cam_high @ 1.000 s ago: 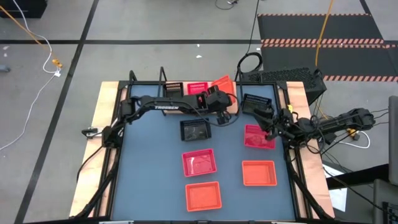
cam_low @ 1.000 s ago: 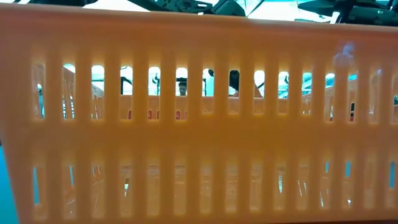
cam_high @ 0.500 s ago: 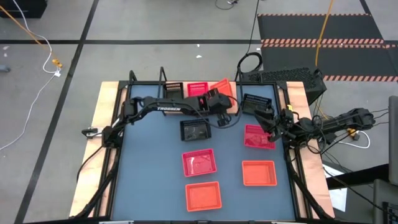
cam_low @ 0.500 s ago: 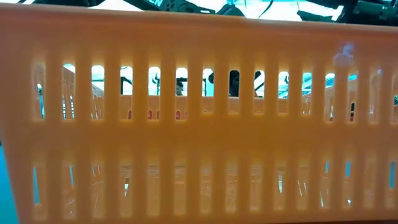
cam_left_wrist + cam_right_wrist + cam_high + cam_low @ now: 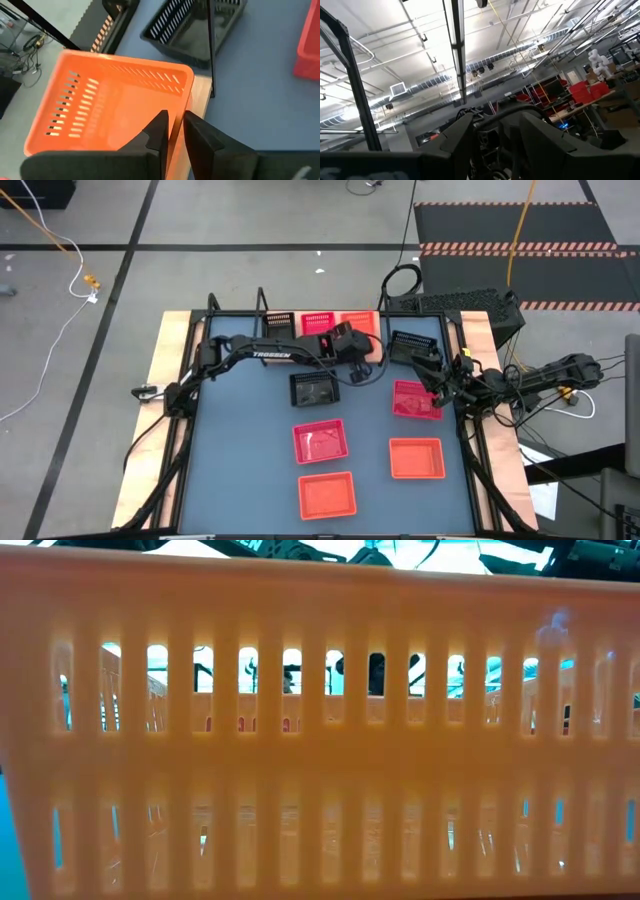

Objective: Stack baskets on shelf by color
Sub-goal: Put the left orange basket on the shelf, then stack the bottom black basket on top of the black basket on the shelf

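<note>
The orange basket (image 5: 358, 322) (image 5: 110, 105) lies flat on the right end of the shelf (image 5: 201, 94), beside a pink-red basket (image 5: 318, 321) and a black basket (image 5: 278, 322). My left gripper (image 5: 352, 342) (image 5: 173, 117) is part open around the orange one's near wall. My right gripper (image 5: 432, 378) (image 5: 495, 120) hovers open at the far right edge of a pink-red basket (image 5: 413, 400) on the table. It does not touch that basket. Its wrist view looks up at the ceiling. My left gripper has loosened around the orange basket's near wall (image 5: 175, 134), one finger (image 5: 159, 129) inside the basket and one outside. The fingers slant down from the table's near side, across the wall. The basket sits level with its bottom on the shelf plank.
On the table lie a black basket (image 5: 315, 388), two pink-red ones (image 5: 320, 440), two orange ones (image 5: 327, 494) (image 5: 415, 458), and another black one (image 5: 415, 343) (image 5: 195, 25) right of the shelf. An orange basket wall (image 5: 320, 740) fills the low view.
The orange basket, tilted with one side raised a second ago, has come down level onto the shelf's right end beside the pink-red one. My left gripper has lowered a little with it and opened a little.
</note>
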You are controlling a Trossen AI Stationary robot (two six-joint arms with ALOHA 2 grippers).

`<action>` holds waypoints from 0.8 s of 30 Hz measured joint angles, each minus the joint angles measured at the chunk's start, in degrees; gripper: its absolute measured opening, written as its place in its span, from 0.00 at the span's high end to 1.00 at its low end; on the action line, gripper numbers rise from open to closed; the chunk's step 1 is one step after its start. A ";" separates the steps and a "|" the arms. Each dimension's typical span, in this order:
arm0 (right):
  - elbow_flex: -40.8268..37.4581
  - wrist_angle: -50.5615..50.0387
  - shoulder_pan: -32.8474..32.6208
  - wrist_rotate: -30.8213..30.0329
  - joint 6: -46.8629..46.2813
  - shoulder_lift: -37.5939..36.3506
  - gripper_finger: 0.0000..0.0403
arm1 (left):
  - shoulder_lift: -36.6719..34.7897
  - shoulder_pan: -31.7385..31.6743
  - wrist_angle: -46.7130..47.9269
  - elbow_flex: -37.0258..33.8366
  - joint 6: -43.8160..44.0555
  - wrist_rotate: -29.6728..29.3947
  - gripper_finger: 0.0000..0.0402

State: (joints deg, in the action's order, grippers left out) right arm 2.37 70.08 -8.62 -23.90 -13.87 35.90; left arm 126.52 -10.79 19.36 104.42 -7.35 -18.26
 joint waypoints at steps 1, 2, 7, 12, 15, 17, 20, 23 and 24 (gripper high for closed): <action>0.00 0.00 0.00 0.00 0.00 0.02 0.62 | 0.00 0.00 -0.62 0.00 0.02 -0.02 0.85; 0.00 0.00 0.00 0.00 0.00 0.02 0.62 | -0.01 0.00 -1.18 0.00 0.04 -0.02 0.85; 0.00 0.00 0.00 0.00 -0.02 0.00 0.62 | -0.02 0.00 -3.44 0.00 1.17 -0.02 0.84; 0.00 0.00 0.00 0.02 -0.02 0.00 0.62 | -0.04 0.00 -3.70 0.00 1.81 -0.04 0.84; 0.00 -0.02 0.00 0.02 -0.02 0.02 0.62 | -0.04 0.00 -3.85 0.00 3.33 -0.07 0.84; 0.00 -0.02 0.00 0.15 -0.02 0.00 0.62 | -0.04 0.01 -3.86 0.00 3.62 -0.07 0.84; 0.00 -0.06 0.01 0.55 -0.04 0.02 0.62 | -1.17 0.56 -2.54 -0.11 3.17 -0.20 0.84; 0.00 -0.12 0.02 1.83 -0.02 0.02 0.62 | -4.67 1.80 -0.66 -0.11 2.03 -0.22 0.84; 0.00 -0.22 0.02 2.00 -0.02 0.02 0.62 | -6.42 2.29 0.86 -0.11 1.78 -0.26 0.84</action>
State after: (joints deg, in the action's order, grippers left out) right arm 2.37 69.86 -8.60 -21.90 -13.89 35.92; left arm 120.10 -8.50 20.23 104.31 -5.57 -18.52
